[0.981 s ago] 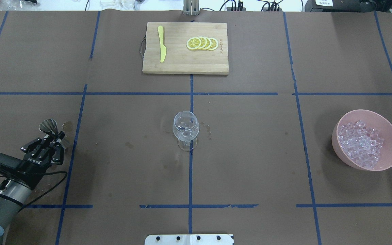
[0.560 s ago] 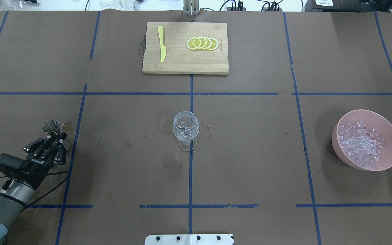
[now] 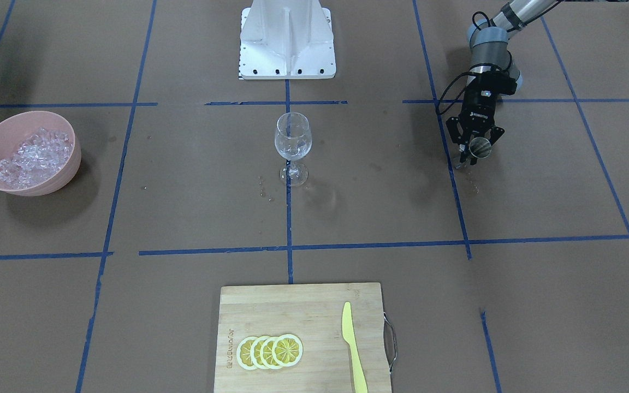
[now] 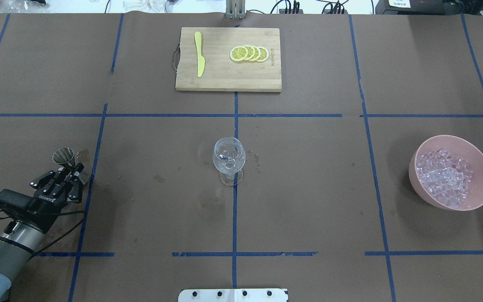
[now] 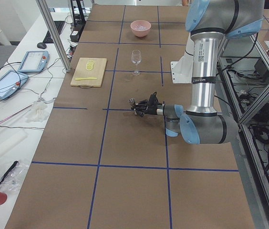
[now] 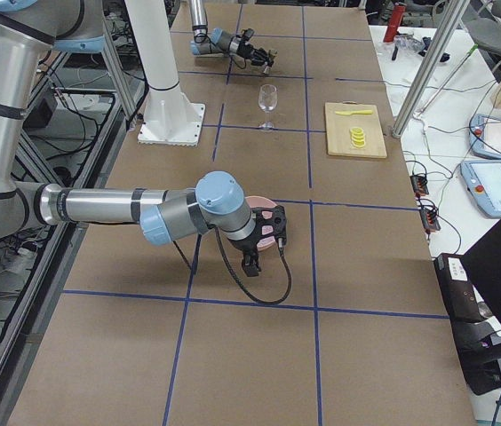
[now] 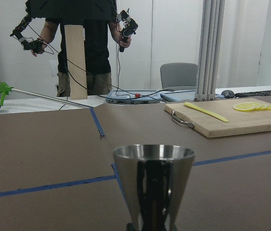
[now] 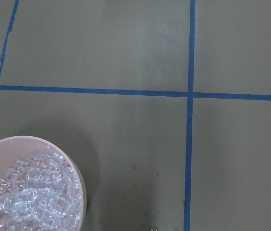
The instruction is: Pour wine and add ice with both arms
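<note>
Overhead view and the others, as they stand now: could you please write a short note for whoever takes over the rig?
Left end effector: shut on the steel jigger, at the table's left, well apart from the wine glass.
Right end effector: at the pink bowl; open or shut cannot be told.
Ice: heaped in the bowl.
Glass: upright at table centre; contents unclear.
Done: jigger grasped.
Left: release the jigger onto the table, then ice from bowl to glass.

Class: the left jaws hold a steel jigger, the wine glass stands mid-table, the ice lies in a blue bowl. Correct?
No: the bowl holding the ice is pink, as the overhead view shows. The jigger and wine glass are right.
</note>
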